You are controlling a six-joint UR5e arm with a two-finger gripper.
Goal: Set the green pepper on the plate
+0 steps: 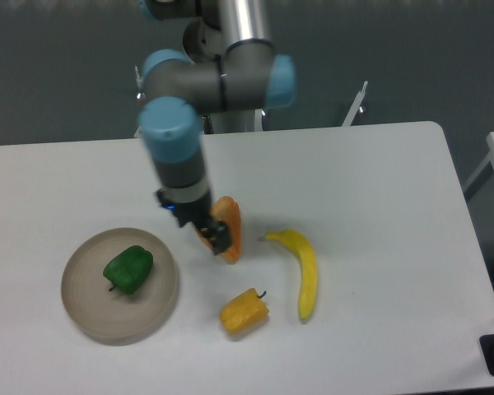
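The green pepper (pixel 128 269) lies on the plate (pixel 160 309), near its middle, with its stem pointing toward the near rim. The plate sits at the left of the white surface (pixel 379 189). The arm hangs over the middle, and its claw (pixel 216 239) is well above an orange carrot (pixel 230 226); I cannot tell whether the fingers are spread or pressed together. A yellow-orange pepper (pixel 244 311) rests nearer the front, and a banana (pixel 302 267) lies just right of it.
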